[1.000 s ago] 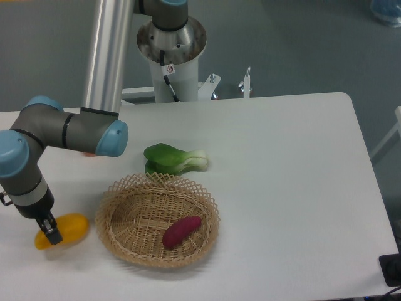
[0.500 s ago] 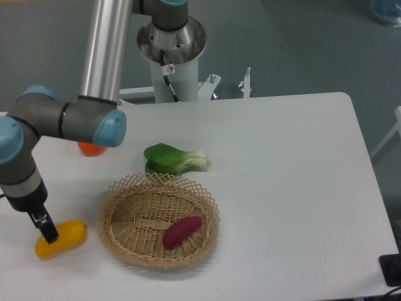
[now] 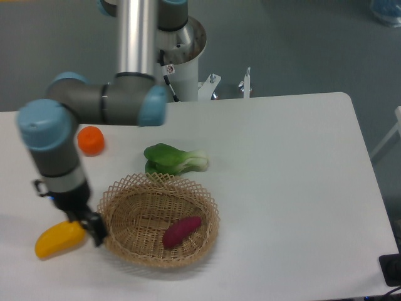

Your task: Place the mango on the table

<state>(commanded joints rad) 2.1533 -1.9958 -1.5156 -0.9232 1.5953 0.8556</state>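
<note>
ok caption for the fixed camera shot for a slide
Mango lying on the white table left of the wicker basket, claw beside it.

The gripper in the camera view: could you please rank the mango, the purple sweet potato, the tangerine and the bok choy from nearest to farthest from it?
From the gripper:
1. Mango, on the table just to its left.
2. Purple sweet potato, inside the basket to its right.
3. Tangerine and bok choy, both farther back on the table; the tangerine is the nearer of the two.

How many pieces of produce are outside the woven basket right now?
3: yellow-orange oblong mango left of the round wicker basket, round orange tangerine far left, green bok choy behind it.
</note>
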